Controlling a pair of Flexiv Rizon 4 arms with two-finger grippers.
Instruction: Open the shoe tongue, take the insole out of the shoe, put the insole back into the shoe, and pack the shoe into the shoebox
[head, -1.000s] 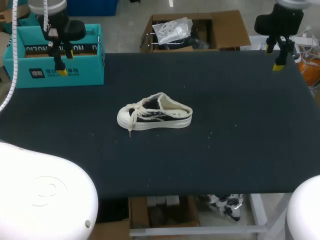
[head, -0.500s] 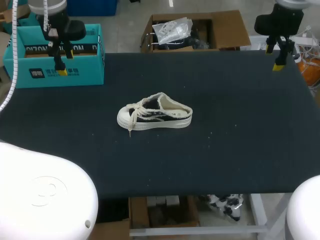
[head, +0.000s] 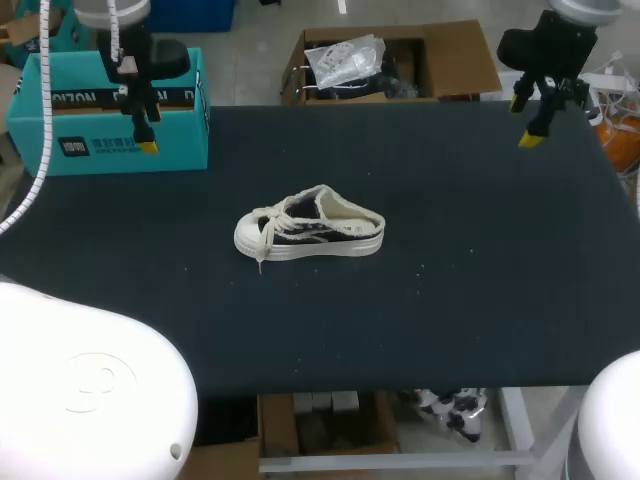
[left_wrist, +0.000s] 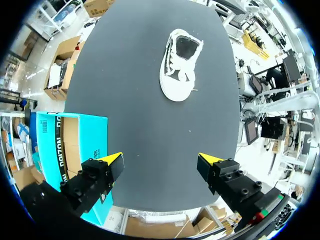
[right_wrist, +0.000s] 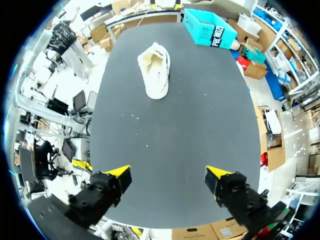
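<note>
Lying shoe (head: 310, 236): on its sole mid-bench (head: 470, 300), toe toward my left.
Shoebox (head: 100, 140): far left corner.
My left pincer (left_wrist: 160, 162): open, empty, over the Shoebox edge.
My right pincer (right_wrist: 167, 175): open, empty, far right.

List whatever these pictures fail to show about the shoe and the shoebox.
- Shoebox interior: head view, the left gripper covers part; left wrist view, its finger overlaps it.
- Table's near corners: head view, arm bases cover them.
</note>
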